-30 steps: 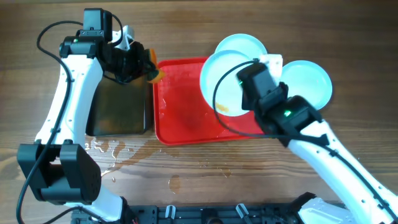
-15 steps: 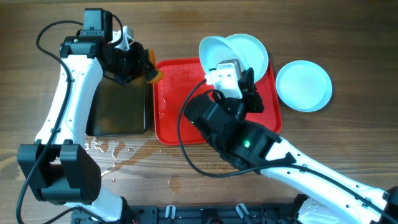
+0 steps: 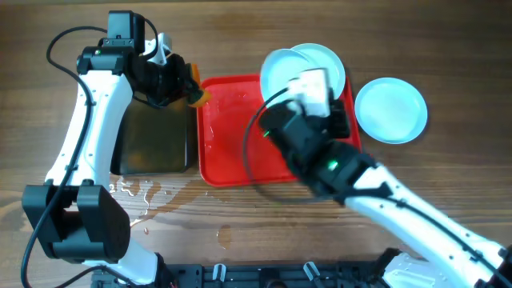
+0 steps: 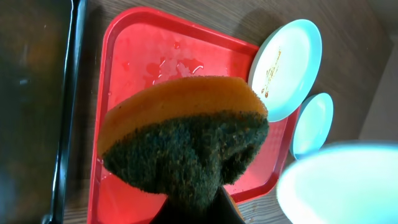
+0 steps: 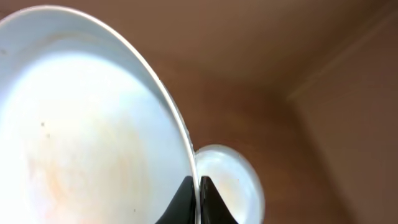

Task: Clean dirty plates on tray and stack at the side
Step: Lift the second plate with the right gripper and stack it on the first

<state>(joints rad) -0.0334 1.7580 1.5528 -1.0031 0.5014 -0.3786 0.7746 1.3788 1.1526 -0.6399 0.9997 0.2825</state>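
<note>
Left of the tray [image 3: 228,164] sits a black pan [image 3: 152,148], its inside dark and glossy. Over the tray's far left corner the left gripper [image 3: 182,86] has its jaws clenched on a sponge [image 4: 183,134]. The tray is wet. Above its far right part the right gripper [image 5: 195,190] has its jaws pinching the rim of a tilted plate [image 3: 278,76]. A streaked second plate [image 3: 330,58] overlaps that corner, and a third plate [image 3: 390,110] lies on the worktop [image 3: 448,48] just right of the tray.
</note>
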